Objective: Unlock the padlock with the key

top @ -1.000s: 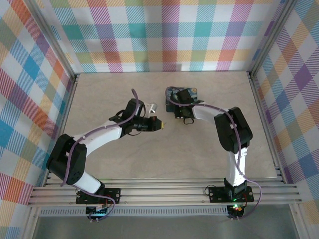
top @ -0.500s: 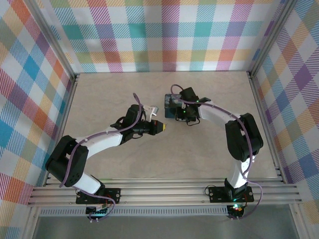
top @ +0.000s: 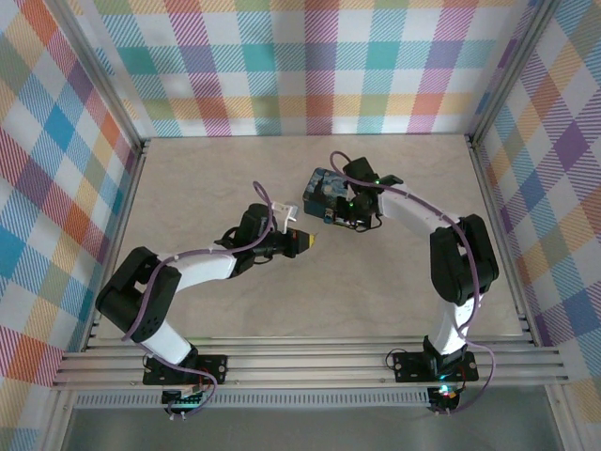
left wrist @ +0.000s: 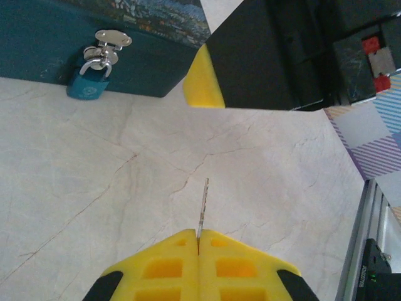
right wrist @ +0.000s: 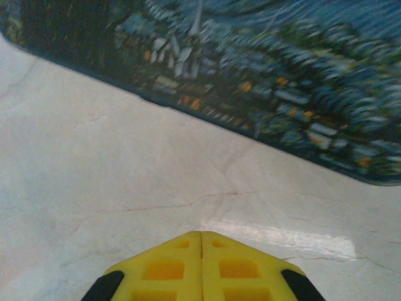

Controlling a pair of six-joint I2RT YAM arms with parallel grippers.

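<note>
Since the right gripper [right wrist: 201, 241], closed on nothing, has apparently swung the tin [top: 324, 188] leftward, the padlock [left wrist: 89, 80] on its hasp now faces the key [left wrist: 203, 207] pinched in the left gripper [left wrist: 198, 241]; insertion pending.

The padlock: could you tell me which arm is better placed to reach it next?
Left: the left gripper is shut on the key, with the padlock ahead on the tin; the right gripper is shut, holding nothing.
</note>
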